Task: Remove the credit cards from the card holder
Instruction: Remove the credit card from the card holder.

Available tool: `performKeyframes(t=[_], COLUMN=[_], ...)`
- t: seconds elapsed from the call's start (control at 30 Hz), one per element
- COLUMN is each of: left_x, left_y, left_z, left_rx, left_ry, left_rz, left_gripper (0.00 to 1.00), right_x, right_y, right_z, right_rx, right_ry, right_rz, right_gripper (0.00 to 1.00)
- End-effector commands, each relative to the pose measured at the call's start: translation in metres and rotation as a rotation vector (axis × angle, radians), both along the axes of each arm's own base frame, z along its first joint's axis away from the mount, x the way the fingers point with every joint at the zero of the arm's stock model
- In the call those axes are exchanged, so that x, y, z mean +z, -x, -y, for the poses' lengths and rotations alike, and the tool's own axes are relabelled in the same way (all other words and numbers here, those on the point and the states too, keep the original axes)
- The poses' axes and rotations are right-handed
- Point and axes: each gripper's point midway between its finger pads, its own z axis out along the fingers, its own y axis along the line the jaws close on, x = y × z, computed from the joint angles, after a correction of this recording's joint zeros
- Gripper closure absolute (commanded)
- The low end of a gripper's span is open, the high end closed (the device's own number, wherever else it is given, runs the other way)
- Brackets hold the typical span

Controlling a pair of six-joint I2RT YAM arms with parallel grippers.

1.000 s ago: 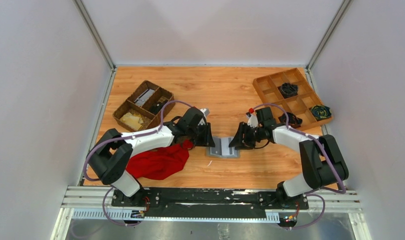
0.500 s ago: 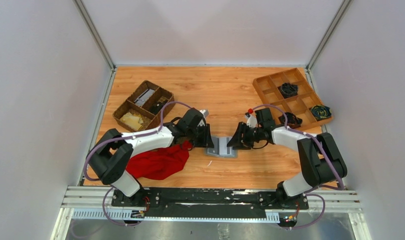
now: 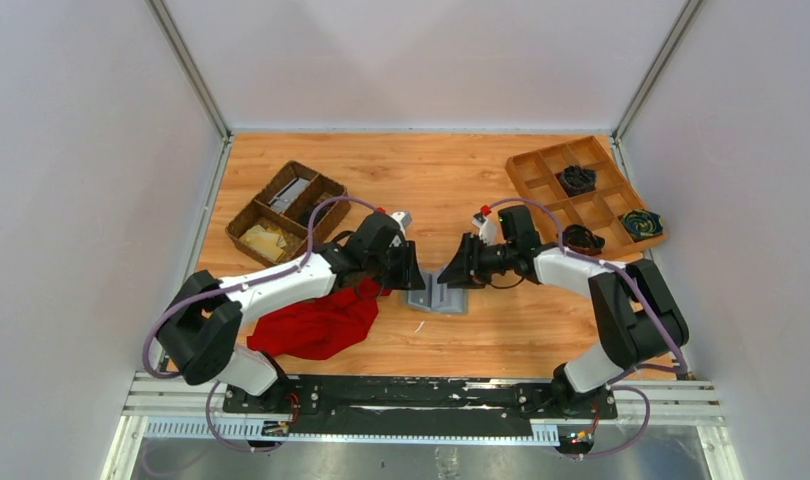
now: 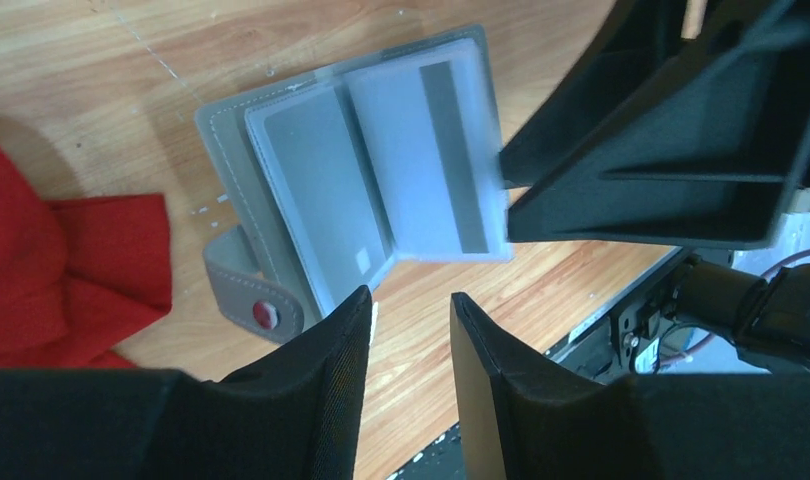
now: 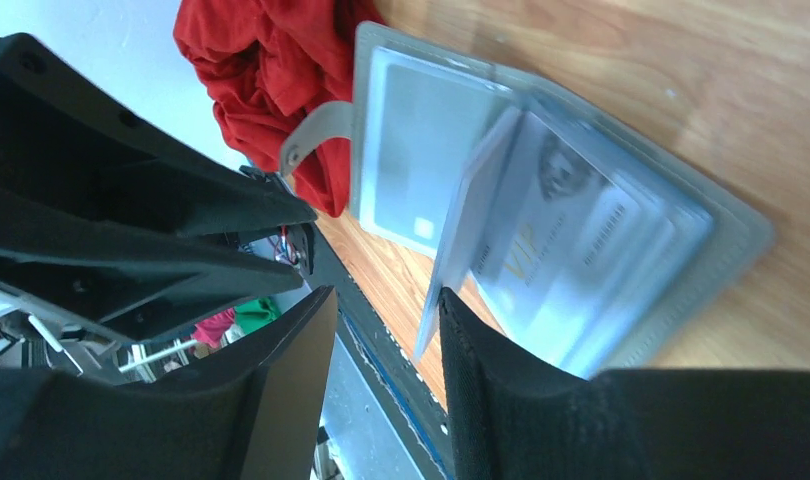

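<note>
Open card holder (image 3: 437, 293) flat mid-worktop, toward near edge; left gripper (image 4: 409, 300) and right gripper (image 5: 384, 300) both parted, clamping nothing.

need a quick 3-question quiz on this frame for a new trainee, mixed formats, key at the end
1. True or false: the card holder lies shut.
2. What lies nearest the holder's snap tab? A) red cloth B) wicker basket C) wooden tray
3. Does the left gripper or the right gripper hold any of the credit cards?

Key:
1. False. It lies open between the two grippers.
2. A.
3. No. Both grippers are open, and the cards sit in the holder.
</note>
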Motion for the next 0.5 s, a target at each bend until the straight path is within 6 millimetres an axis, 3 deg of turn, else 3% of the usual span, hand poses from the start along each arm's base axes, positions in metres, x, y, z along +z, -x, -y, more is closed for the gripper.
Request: performKeyframes(t=[0.0, 0.27, 0.47], left_x=[0.035, 0.068, 0.071], left_y=[-0.016, -0.028, -0.024], left_z=[-0.017, -0.060, -0.060], left_rx=[0.052, 0.166, 0.168], left_ry=[-0.004, -0.004, 0.038], left_rz=[0.088, 0.159, 0.152], left_gripper=[0.60, 0.58, 0.57], right_x=[0.008, 0.014, -0.016], right_y=[0.001, 0.001, -0.005], right_z=[-0.024, -0.075, -0.079], right_rx=[0.075, 0.175, 0.198], right_ry=[-0.037, -0.030, 0.069], right_rz=[0.008, 0.039, 0.005], right_gripper=[0.53, 0.53, 0.55])
